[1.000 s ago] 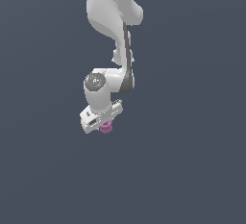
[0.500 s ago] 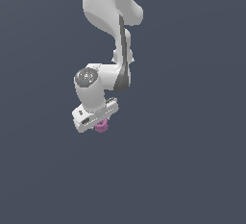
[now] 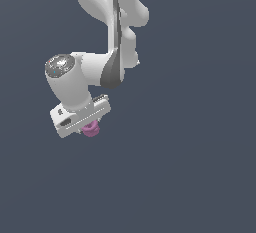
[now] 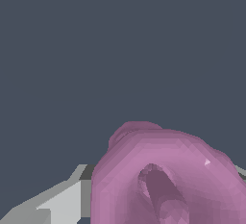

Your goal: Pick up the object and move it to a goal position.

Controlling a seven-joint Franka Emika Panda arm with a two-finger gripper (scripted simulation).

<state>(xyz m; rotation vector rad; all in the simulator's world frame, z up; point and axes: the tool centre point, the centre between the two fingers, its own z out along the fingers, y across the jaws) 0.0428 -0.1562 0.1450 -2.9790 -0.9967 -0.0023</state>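
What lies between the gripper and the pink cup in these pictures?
Nothing: the gripper is shut on the pink cup directly. The wrist view shows the cup against a grey finger with no gap or other thing.

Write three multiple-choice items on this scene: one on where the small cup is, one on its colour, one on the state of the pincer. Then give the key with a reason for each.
1. Where is the cup?
A. Just under the white pincer
B. Lying far from the arm at the exterior view's right edge
C. On top of the arm's upper joint

2. What colour is the cup?
A. Green
B. Pink-purple
C. Yellow

3. What is the pincer's state?
A. Wide open with nothing between its fingers
B. Out of sight in both views
C. Shut on the cup

Key: 1 A, since the exterior view shows the cup peeking out below the pincer body. 2 B, since both views render it pink-purple. 3 C, since the wrist view shows the cup filling the frame beside a grey finger.
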